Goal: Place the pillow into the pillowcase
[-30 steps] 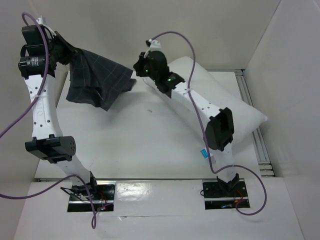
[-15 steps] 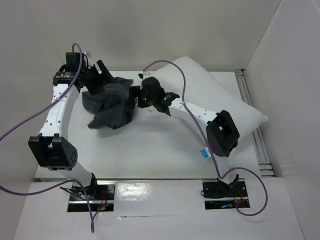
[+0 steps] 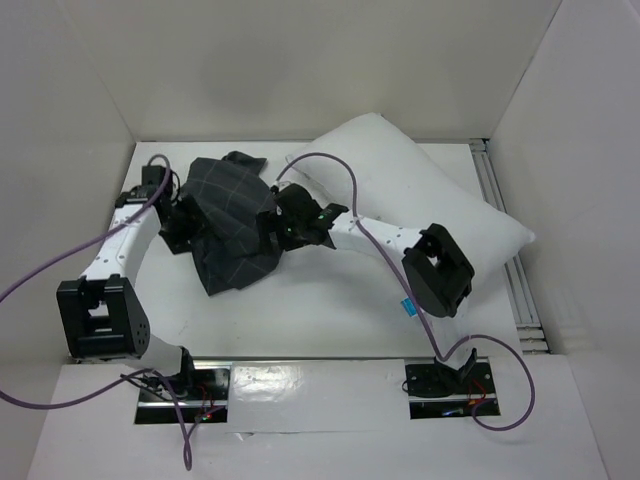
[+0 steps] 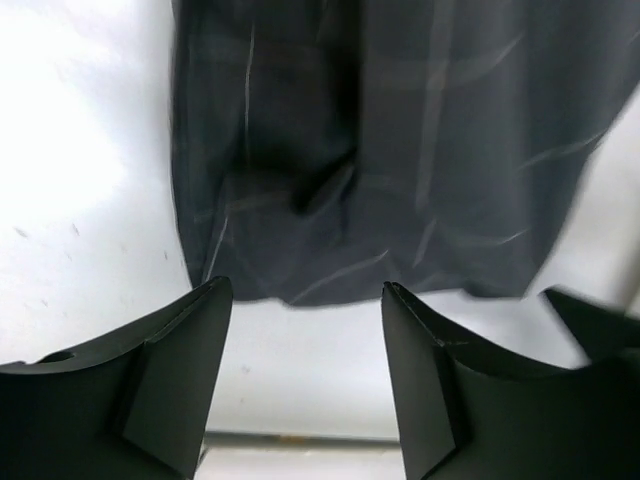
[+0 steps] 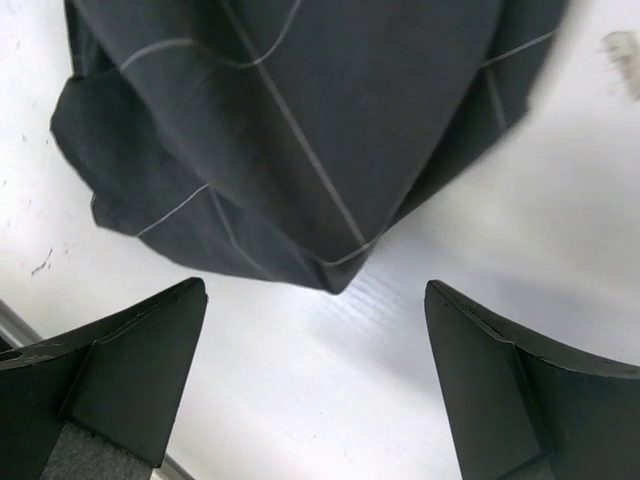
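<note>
Lying crumpled, pillowcase [image 3: 230,225] seemingly ungripped.

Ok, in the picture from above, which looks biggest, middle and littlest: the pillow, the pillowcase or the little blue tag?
1. pillow: biggest, even partly hidden by an arm.
2. pillowcase: bunched up, so it looks smaller.
3. blue tag: tiny.

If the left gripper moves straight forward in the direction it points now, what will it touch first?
Most likely the pillowcase. In the left wrist view the dark checked cloth lies directly ahead of the open left gripper, its near edge level with the fingertips. Depth is unclear, so the fingers might skim over it.
</note>
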`<control>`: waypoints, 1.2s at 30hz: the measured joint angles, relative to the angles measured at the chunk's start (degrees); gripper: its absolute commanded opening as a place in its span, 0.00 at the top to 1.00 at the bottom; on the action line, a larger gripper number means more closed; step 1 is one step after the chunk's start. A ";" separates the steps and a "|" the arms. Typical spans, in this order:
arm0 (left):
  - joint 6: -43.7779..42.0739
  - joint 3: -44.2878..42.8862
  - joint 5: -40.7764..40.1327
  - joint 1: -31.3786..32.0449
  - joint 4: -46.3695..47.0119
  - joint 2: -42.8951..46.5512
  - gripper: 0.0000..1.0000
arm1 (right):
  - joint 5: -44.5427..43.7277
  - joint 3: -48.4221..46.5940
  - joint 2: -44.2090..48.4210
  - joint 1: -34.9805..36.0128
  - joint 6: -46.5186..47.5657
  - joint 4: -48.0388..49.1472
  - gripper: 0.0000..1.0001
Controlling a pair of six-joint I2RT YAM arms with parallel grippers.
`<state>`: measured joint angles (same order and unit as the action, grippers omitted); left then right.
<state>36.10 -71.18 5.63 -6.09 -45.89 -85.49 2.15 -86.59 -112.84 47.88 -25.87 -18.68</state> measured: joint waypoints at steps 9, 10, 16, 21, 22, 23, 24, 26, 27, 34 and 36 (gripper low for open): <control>0.04 14.12 2.73 9.31 5.07 3.15 0.19 | 1.33 5.86 1.64 -4.66 -0.02 -0.79 0.03; 0.17 14.14 2.36 10.08 5.86 2.71 0.22 | 1.14 6.91 2.38 -5.35 0.00 -1.20 0.03; 1.33 13.88 0.63 11.06 10.23 -5.40 1.00 | -0.46 12.68 11.02 -9.18 -0.04 -2.97 0.03; -0.11 7.54 0.37 11.23 6.34 -7.08 1.00 | -1.07 14.71 16.26 -10.10 -0.44 -2.54 0.03; -0.28 5.38 0.55 11.39 6.21 -6.58 1.00 | -1.09 14.97 16.59 -10.19 -0.50 -2.45 0.03; -0.52 3.52 0.59 11.54 6.19 -5.90 1.00 | -1.07 15.06 16.61 -10.23 -0.63 -2.45 0.03; -1.18 1.95 0.55 11.74 6.10 -4.96 1.00 | -1.05 15.15 16.55 -10.27 -0.70 -2.45 0.03; -1.40 0.44 -0.63 12.00 5.64 -2.36 0.80 | -1.05 15.15 16.37 -10.27 -0.79 -2.58 0.03; -1.22 0.44 -2.05 12.13 5.40 -1.57 0.61 | -1.03 15.15 16.33 -10.25 -0.87 -2.56 0.03; 0.20 8.90 -6.91 10.29 3.93 4.37 0.10 | -0.83 15.15 16.06 -10.14 -1.14 -2.56 0.02; 0.13 10.88 -7.30 9.94 4.00 3.15 0.10 | -0.83 15.15 15.85 -10.01 -1.11 -2.58 0.02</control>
<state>36.23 -60.29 -1.67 3.86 -41.89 -82.35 1.32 -71.44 -96.99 37.87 -26.98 -21.26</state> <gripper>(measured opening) 0.895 0.981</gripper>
